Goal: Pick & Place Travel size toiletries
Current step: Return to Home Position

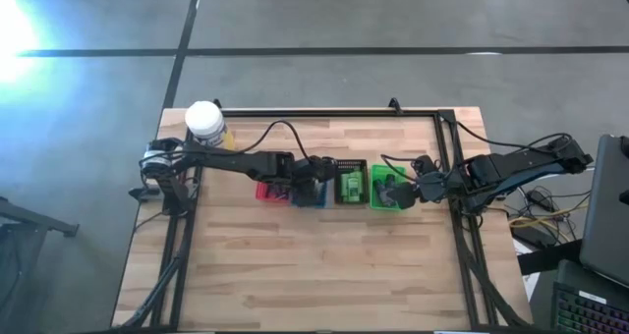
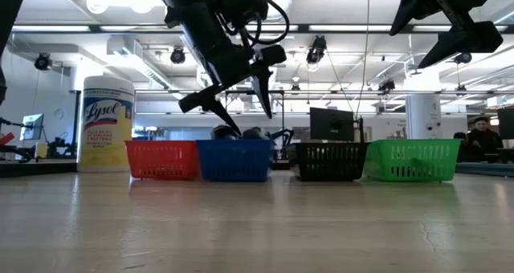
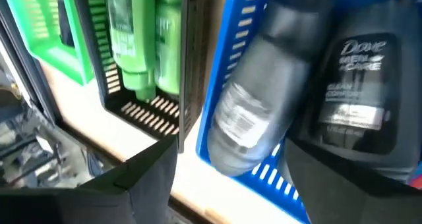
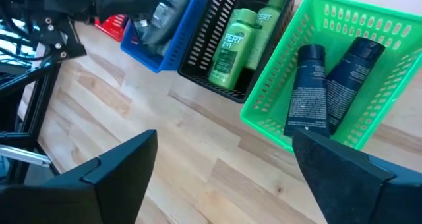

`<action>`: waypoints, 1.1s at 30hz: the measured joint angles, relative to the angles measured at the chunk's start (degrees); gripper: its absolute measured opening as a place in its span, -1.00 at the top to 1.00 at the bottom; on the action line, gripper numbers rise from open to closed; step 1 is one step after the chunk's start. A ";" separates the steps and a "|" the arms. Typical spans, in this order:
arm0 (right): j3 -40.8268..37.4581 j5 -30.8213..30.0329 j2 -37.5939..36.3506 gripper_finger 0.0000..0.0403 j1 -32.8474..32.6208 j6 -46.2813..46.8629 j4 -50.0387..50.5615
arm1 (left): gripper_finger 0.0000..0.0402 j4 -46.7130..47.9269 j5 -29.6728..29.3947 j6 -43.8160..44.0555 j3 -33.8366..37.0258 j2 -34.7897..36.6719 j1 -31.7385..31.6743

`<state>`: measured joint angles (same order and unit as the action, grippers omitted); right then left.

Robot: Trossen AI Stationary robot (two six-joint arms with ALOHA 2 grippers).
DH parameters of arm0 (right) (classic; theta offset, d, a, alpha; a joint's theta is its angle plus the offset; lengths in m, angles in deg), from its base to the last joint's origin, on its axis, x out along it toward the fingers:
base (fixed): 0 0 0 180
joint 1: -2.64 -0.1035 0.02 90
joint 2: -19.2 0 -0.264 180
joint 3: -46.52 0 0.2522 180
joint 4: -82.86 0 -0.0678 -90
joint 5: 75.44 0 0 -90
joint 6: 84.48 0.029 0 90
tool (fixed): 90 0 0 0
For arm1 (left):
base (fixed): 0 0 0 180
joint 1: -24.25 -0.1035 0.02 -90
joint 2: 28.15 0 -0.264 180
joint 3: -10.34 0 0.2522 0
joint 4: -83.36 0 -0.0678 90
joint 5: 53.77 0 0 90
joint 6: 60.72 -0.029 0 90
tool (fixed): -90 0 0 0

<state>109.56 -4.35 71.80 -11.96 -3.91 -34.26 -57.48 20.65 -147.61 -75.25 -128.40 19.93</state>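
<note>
My left gripper [image 3: 231, 184] is open above the blue basket [image 3: 224, 59]. Its fingers stand on either side of a grey oval tube [image 3: 260, 99] that leans tilted over the basket's rim, beside a second grey tube [image 3: 359, 85]. In the low view the left gripper [image 2: 245, 104] points down over the blue basket [image 2: 234, 160]. My right gripper [image 4: 224, 178] is open, high above the table beside the green basket [image 4: 343, 33], which holds two dark navy tubes [image 4: 310, 85]. Bright green tubes [image 4: 231, 46] lie in the black basket [image 4: 204, 72].
Four slotted baskets stand in a row mid-table: red [image 2: 162, 160], blue, black [image 2: 331, 162] and green [image 2: 414, 160]. A large white-lidded yellow jar [image 1: 206, 123] stands at the far left corner. Bare wood [image 1: 314, 265] lies on the near side of the baskets.
</note>
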 joint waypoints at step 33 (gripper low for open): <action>-4.33 23.36 -2.07 -0.39 13.29 -37.55 -24.37 | -0.50 -11.93 31.15 97.39 6.97 27.99 1.32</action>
<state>105.22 19.02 69.72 1.33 -41.46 -58.63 -69.41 51.80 -50.21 -68.28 -100.41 21.25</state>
